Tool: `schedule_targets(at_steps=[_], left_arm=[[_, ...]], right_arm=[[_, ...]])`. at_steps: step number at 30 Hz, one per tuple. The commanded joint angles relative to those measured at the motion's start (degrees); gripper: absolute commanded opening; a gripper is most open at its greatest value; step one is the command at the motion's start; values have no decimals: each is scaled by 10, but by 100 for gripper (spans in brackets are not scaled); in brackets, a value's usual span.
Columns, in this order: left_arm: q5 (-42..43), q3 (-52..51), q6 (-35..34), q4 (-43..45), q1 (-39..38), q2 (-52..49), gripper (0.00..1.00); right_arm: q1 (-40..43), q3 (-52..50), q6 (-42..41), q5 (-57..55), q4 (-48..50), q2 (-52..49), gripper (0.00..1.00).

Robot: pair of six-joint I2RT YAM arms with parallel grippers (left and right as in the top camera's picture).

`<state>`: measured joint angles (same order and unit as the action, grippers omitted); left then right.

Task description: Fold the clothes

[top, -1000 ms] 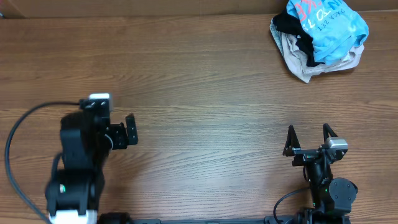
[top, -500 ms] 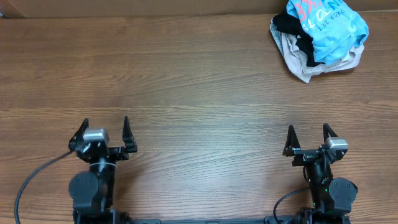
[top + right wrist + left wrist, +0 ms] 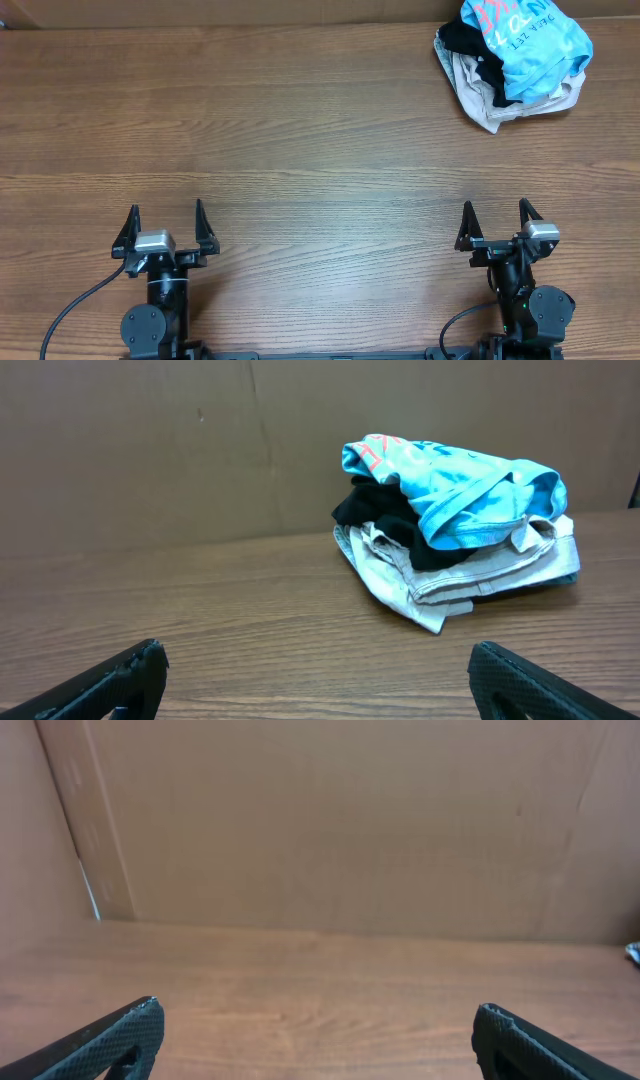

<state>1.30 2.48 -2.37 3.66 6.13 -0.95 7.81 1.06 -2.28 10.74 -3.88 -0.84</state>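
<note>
Sky-blue T-shirt (image 3: pixel 535 45): is lying crumpled on top of a small heap in the upper right of the overhead frame, with its white lettering and red-pink logo facing up.
Heap beneath: a black garment (image 3: pixel 462 38) is poking out at the shirt's left edge. A beige garment (image 3: pixel 490 105) is lying underneath and spilling toward the lower left of the pile. All three are touching.
Left gripper (image 3: pixel 166 210): is sitting at the lower left of the frame, jaws spread wide and empty, well apart from the heap.
Right gripper (image 3: pixel 495 207): is sitting at the lower right, jaws likewise spread and holding nothing. Its wrist camera is looking straight at the pile.
Table (image 3: pixel 300 120): is carrying the heap at its upper right corner, with a cardboard wall (image 3: pixel 350 820) standing behind.
Handling: the shirt is looking light, soft and limp. It is likely to sag from any single pinch, and may drag the black garment along.
Where to take hold: the raised blue band curling across the front of the pile in the right wrist view is offering the clearest pinch, free of the other two garments.
Stage: folding is not yet begun, and the shirt is needing to be separated and spread flat first.
</note>
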Motion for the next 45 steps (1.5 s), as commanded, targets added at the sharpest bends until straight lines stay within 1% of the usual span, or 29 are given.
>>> schedule_targets(at_steps=[1, 4, 45], left_arm=[[13, -23, 11, -16, 4, 8, 100], [19, -22, 10, -84, 4, 8, 100], [17, -22, 9, -78, 4, 7, 100]], right_arm=[[-3, -6, 4, 5, 3, 7, 100], [-3, -6, 4, 5, 3, 7, 100], [-3, -6, 4, 5, 3, 7, 100]])
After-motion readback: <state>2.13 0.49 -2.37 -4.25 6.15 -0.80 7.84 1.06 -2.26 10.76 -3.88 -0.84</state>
